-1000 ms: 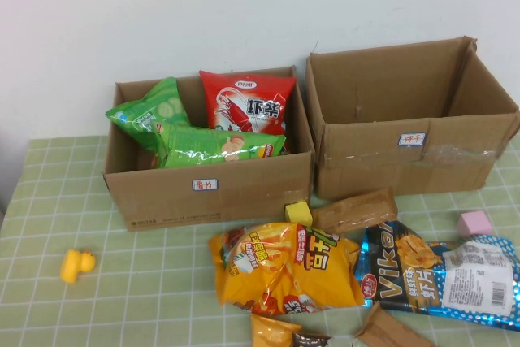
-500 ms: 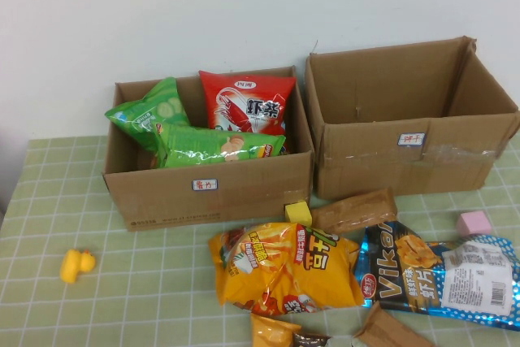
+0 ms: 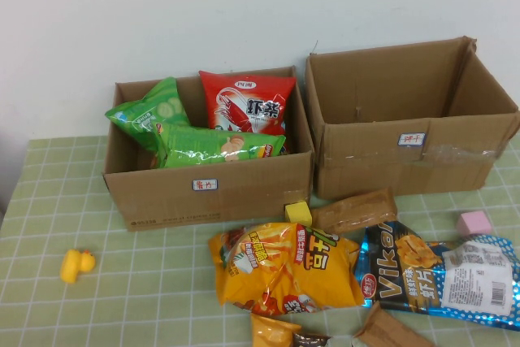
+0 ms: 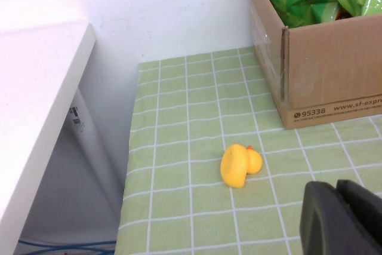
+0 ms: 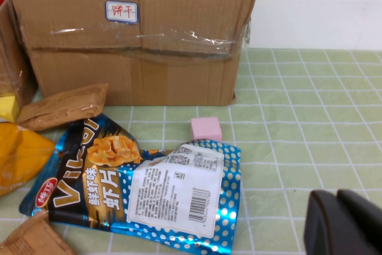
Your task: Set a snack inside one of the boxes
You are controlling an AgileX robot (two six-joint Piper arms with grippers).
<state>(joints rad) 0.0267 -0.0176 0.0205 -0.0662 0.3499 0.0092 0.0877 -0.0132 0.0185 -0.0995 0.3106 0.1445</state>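
Observation:
Two open cardboard boxes stand at the back of the table. The left box [image 3: 211,193] holds two green bags [image 3: 215,144] and a red bag [image 3: 248,103]. The right box [image 3: 406,152] looks empty. In front lie a yellow snack bag [image 3: 284,270], a blue bag [image 3: 439,274] and a brown packet [image 3: 355,210]. Neither gripper shows in the high view. My left gripper [image 4: 335,186] is shut and empty, high over the cloth near a yellow toy duck [image 4: 239,164]. My right gripper [image 5: 336,198] is shut and empty, beside the blue bag [image 5: 143,189].
A yellow cube [image 3: 298,213] sits before the left box, and a pink cube [image 3: 474,223] lies at the right. The duck [image 3: 75,264] lies at the left. More packets [image 3: 276,332] lie at the front edge. A white wall stands behind the boxes.

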